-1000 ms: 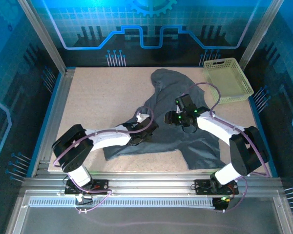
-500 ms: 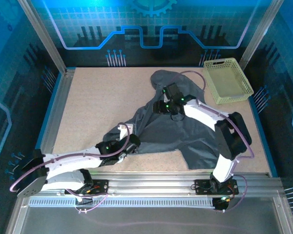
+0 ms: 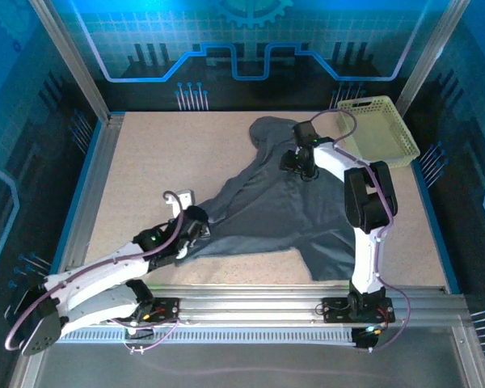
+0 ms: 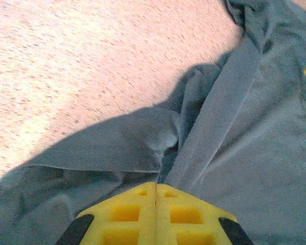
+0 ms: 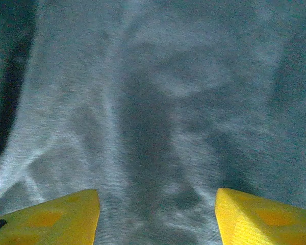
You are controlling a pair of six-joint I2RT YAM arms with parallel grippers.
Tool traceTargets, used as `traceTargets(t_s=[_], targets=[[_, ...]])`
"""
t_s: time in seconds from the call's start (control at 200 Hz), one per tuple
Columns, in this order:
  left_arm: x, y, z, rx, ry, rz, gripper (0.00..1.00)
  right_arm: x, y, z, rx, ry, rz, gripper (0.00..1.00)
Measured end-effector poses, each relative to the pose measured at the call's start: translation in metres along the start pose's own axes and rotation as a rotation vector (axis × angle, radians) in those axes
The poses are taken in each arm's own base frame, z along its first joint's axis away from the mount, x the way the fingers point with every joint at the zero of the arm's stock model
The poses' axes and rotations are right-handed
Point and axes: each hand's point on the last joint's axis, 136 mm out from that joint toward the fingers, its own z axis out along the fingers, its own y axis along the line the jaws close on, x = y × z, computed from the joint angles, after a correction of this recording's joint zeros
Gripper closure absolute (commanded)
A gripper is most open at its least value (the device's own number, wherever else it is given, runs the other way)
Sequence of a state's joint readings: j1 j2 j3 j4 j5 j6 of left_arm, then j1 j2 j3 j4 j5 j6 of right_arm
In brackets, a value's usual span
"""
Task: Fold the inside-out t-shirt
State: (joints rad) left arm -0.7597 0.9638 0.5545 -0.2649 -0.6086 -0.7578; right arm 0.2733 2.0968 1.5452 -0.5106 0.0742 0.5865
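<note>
The inside-out t-shirt (image 3: 291,214) lies crumpled and partly spread over the middle and right of the table, dark slate-grey. My left gripper (image 3: 196,229) is at its near-left edge, jaws pressed together on a taut fold of the shirt (image 4: 214,122) that runs off to the upper right from the gripper's tips (image 4: 155,185). My right gripper (image 3: 301,166) hovers over the shirt's far part, near the bunched top. Its yellow fingers stand apart above flat fabric (image 5: 153,102), with nothing between them (image 5: 157,193).
A pale yellow-green basket (image 3: 385,163) stands at the far right corner, close beside the right arm's forearm. Bare speckled tabletop (image 3: 162,162) stretches left of the shirt. Metal frame posts and rails border the table.
The left arm has pulled back toward the near left, drawing the shirt's left part with it. The right gripper has travelled away over the shirt to its far part, still open.
</note>
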Motion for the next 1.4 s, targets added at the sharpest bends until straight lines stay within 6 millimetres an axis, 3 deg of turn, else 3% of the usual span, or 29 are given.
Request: traceTargets(t_s=[0.15, 0.22, 0.33, 0.42, 0.63, 0.755, 0.815, 0.87, 1.035, 1.11, 1.165, 1.275, 1.401], targets=[[-0.011, 0.036, 0.005, -0.079, 0.0, -0.086, 1.0, 0.031, -0.021, 0.006, 0.066, 0.048, 0.021, 0.37], [-0.009, 0.055, 0.008, -0.118, 0.012, -0.118, 1.0, 0.039, -0.026, -0.003, 0.07, 0.041, 0.034, 0.37], [-0.003, 0.075, 0.011, -0.161, 0.039, -0.156, 1.0, 0.068, -0.043, -0.013, 0.1, 0.077, 0.053, 0.38], [-0.001, 0.084, 0.013, -0.169, 0.054, -0.191, 1.0, 0.085, -0.047, -0.023, 0.099, 0.075, 0.056, 0.38], [0.0, 0.092, 0.017, -0.171, 0.082, -0.241, 1.0, 0.152, -0.042, -0.048, 0.093, 0.14, -0.005, 0.38], [0.003, 0.094, 0.019, -0.173, 0.1, -0.251, 1.0, 0.16, -0.027, -0.066, 0.049, 0.14, -0.046, 0.37], [0.003, 0.095, 0.02, -0.174, 0.103, -0.255, 1.0, 0.148, -0.021, -0.077, 0.029, 0.11, -0.058, 0.37], [0.002, 0.096, 0.02, -0.174, 0.104, -0.257, 1.0, 0.125, -0.012, -0.087, 0.004, 0.062, -0.062, 0.37], [-0.001, 0.097, 0.022, -0.168, 0.098, -0.273, 1.0, 0.01, 0.018, -0.102, -0.049, -0.134, -0.071, 0.37], [-0.001, 0.096, 0.023, -0.161, 0.103, -0.278, 1.0, -0.037, 0.029, -0.089, -0.059, -0.189, -0.088, 0.37], [0.0, 0.095, 0.025, -0.157, 0.111, -0.281, 1.0, -0.06, 0.034, -0.075, -0.051, -0.206, -0.108, 0.37], [0.001, 0.093, 0.027, -0.141, 0.12, -0.287, 1.0, -0.088, 0.044, -0.041, -0.031, -0.197, -0.171, 0.37], [0.002, 0.089, 0.029, -0.121, 0.127, -0.29, 1.0, -0.108, 0.054, -0.013, -0.018, -0.189, -0.256, 0.36]])
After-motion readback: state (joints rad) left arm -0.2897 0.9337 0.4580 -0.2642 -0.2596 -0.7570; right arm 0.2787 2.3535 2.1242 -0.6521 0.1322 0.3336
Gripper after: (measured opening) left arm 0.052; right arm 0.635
